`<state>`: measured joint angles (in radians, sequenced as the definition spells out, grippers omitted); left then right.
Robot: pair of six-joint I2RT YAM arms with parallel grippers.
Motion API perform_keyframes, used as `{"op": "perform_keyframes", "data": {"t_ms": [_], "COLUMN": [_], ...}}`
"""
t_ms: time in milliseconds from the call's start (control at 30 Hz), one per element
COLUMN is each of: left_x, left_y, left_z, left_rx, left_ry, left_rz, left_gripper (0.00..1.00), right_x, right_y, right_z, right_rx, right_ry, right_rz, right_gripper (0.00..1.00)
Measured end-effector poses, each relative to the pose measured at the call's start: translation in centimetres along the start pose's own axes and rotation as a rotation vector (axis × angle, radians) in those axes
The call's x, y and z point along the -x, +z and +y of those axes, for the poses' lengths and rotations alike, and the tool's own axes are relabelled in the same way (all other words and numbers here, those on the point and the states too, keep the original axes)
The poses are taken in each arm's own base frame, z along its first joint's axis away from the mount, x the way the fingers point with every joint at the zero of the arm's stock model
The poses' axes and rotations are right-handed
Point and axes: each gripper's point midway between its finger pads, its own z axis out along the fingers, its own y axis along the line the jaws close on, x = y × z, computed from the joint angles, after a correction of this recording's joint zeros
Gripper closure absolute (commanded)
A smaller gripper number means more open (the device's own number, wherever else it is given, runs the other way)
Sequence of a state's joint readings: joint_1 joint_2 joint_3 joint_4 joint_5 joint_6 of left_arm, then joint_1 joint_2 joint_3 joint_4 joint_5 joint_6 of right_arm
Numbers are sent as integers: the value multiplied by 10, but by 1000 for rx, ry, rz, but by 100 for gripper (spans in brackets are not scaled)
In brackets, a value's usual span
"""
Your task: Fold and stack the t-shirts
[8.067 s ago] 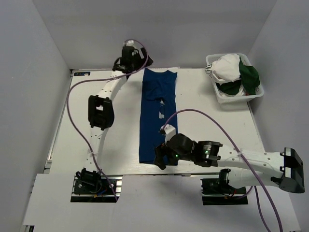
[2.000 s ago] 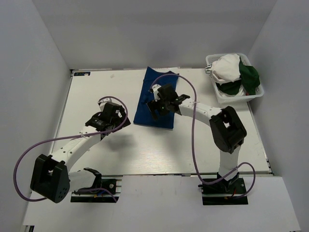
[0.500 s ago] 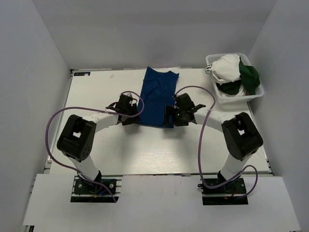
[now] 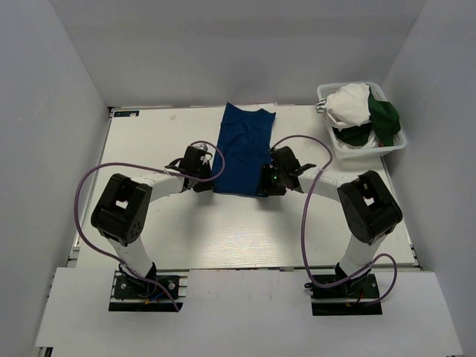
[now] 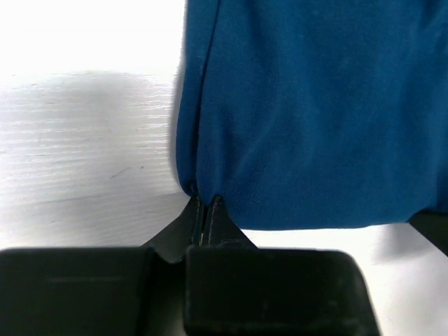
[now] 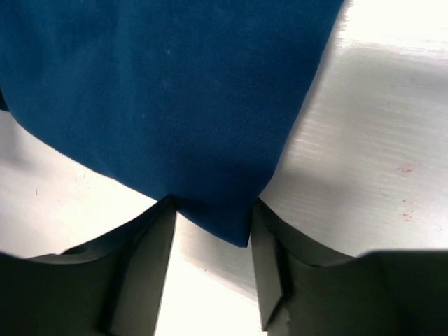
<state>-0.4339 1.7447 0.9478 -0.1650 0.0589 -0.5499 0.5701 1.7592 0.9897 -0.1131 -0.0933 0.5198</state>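
A royal blue t-shirt lies folded into a rectangle at the back middle of the table. My left gripper is at its near left corner. In the left wrist view the blue t-shirt fills the upper right, and the left gripper is shut on the cloth's corner fold. My right gripper is at the near right corner. In the right wrist view its fingers stand apart on either side of the blue t-shirt's corner tip, so the right gripper is open.
A white mesh basket stands at the back right, holding a white tee and a dark green tee. Both arms arc inward over the table's middle, cables looping above them. White walls close in the table's sides and back.
Both grippers have slid in onto the shirt's near corners. The left jaws have closed on the cloth and the right jaws have narrowed. Earlier the shirt was a long strip, folded in half since.
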Motion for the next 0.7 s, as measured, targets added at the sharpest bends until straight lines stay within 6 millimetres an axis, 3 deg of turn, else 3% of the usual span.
{"op": "perform_keyframes", "data": {"t_ms": [133, 167, 267, 367, 500, 600, 700], "left_x": [0, -1, -3, -19, -49, -62, -60], "left_y": [1, 1, 0, -11, -40, -69, -104], "left_z": [-2, -2, -4, -4, -7, -21, -40], "left_rx": [-14, -17, -31, -54, -111, -193, -281], "left_ry": [0, 1, 7, 20, 36, 51, 62], "left_rz": [-5, -7, -19, -18, 7, 13, -35], "left_gripper": [100, 100, 100, 100, 100, 100, 100], "right_x": [0, -1, -3, -9, -41, -66, -81], "right_y": [2, 2, 3, -3, -33, -62, -85], "right_z": [-5, -8, -10, -11, -8, 1, 10], "right_rx": [-18, -27, -25, -27, -17, 15, 47], "right_ry": [5, 8, 12, -13, -56, -98, -126], "right_rz": [-11, -11, -18, -14, 10, 29, 45], "right_gripper": [76, 89, 100, 100, 100, 100, 100]}}
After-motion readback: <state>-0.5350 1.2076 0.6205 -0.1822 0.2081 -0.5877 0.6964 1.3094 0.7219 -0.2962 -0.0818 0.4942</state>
